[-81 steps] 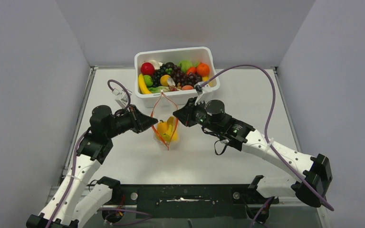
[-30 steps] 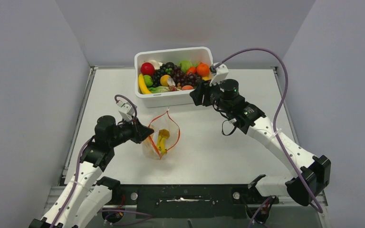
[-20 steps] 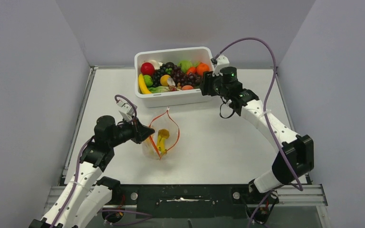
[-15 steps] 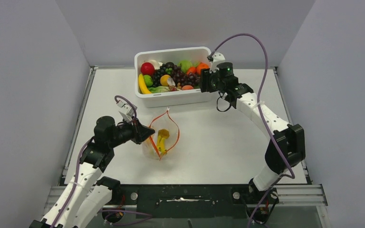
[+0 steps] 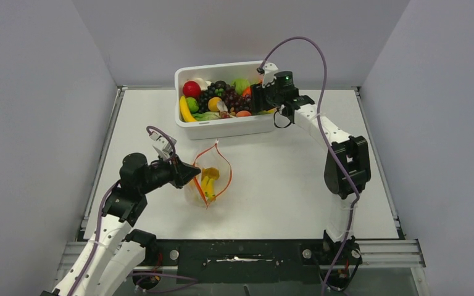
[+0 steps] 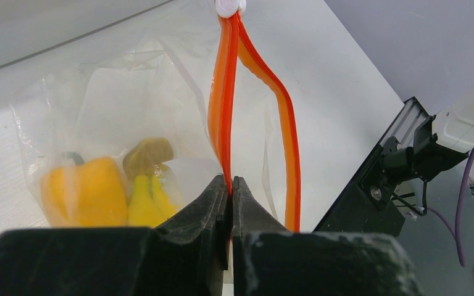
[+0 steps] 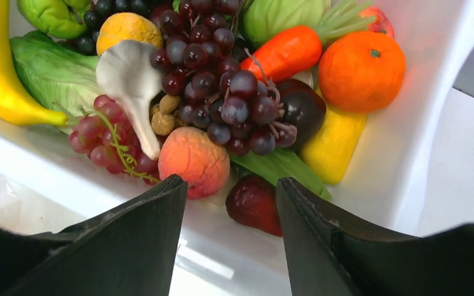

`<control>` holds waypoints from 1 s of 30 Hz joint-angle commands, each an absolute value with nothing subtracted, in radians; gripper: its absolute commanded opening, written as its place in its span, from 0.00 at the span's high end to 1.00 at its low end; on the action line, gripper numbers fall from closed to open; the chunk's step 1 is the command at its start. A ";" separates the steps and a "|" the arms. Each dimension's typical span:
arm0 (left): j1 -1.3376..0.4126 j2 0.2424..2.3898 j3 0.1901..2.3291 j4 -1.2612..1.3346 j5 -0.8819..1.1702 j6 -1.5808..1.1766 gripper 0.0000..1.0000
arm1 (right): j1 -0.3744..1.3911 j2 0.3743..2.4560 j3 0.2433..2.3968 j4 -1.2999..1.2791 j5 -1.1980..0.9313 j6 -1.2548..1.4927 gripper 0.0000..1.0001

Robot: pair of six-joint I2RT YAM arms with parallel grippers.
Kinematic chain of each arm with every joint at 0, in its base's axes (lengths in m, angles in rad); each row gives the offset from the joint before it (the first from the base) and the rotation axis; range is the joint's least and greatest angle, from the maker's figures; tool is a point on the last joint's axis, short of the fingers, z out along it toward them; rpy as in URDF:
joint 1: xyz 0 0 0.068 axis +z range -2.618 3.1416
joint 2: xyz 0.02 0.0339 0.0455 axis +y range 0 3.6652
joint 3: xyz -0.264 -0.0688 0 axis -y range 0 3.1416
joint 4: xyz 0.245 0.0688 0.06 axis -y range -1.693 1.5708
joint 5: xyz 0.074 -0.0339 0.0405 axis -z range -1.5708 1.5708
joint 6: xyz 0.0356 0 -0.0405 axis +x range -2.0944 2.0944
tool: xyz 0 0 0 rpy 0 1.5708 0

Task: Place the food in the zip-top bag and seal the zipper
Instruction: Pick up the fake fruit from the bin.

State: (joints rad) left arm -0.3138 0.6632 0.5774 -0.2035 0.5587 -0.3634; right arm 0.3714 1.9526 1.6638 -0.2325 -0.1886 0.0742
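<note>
The clear zip-top bag point(image 5: 211, 183) lies mid-table with its mouth open. Inside are a yellow pepper point(image 6: 86, 197) and a banana bunch point(image 6: 142, 198). My left gripper point(image 6: 230, 180) is shut on one side of the orange-red zipper point(image 6: 224, 111), holding it up; in the top view the left gripper point(image 5: 191, 172) is at the bag's left. My right gripper point(image 7: 231, 182) is open and empty. In the top view it point(image 5: 254, 102) hovers over the right end of the tub. Beneath its jaws lie a red-orange piece point(image 7: 192, 159), a dark red piece point(image 7: 256, 203) and purple grapes point(image 7: 222, 92).
The white tub point(image 5: 222, 127) at the back holds several toy foods: an orange point(image 7: 361, 69), a carrot point(image 7: 284, 52), a banana point(image 7: 0, 74), lettuce and a white mushroom point(image 7: 129, 80). Grey walls stand on both sides.
My right arm has swung from beside the bag up to the tub and now hangs over the food with wider jaws. The bag has sunk toward the table; the left grip is unchanged.
</note>
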 commanded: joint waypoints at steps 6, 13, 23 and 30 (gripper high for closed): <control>-0.320 0.643 0.583 -0.127 0.589 -0.365 1.00 | 0.325 2.100 1.894 -0.212 -0.374 0.042 0.33; -0.321 0.640 0.583 -0.127 0.586 -0.364 1.00 | 0.313 2.196 1.957 -0.191 -0.473 0.092 0.27; -0.326 0.647 0.583 -0.132 0.578 -0.362 1.00 | 0.310 2.294 2.056 -0.227 -0.447 0.102 0.25; -0.328 0.652 0.584 -0.130 0.590 -0.362 1.00 | 0.309 2.314 2.063 -0.209 -0.440 0.099 0.31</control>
